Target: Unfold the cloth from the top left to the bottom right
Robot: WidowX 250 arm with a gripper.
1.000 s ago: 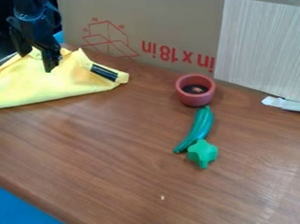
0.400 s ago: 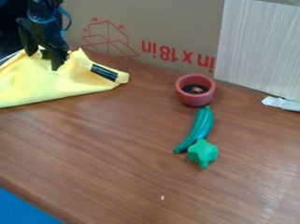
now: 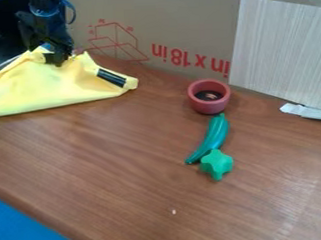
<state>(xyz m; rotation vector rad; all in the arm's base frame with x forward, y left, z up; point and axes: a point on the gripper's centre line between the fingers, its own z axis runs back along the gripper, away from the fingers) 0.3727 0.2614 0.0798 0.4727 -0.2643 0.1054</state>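
Sitting at the far left, the black two-finger gripper (image 3: 51, 55) is right at the peaked far part of the crumpled yellow fabric cloth (image 3: 48, 91). Since the earlier frames it has shifted a little right, then lifted slightly, and more of the cloth's creased top shows below it. Can't tell whether the grip is wide or narrow, or whether it has cloth in it. The cloth's near edge and its right-hand corner, beside the black rectangular patch (image 3: 112, 78), look unchanged. So the lift reads as the start of a pull at most; the unfolding itself has made little or no headway, as the cloth is still bunched at far left on the brown wood-grain table (image 3: 125, 163). Next move likely calls for a secure pinch on the top layer, then a low drag toward the near right. Main risks: cloth slipping out, or the whole bundle sliding along without opening. Also, the small red round bowl (image 3: 210, 106), the long green plastic pepper (image 3: 214, 134) and the green star-shaped piece (image 3: 217, 164) stand to the right, the last two touching; a wide sweep could bump them.
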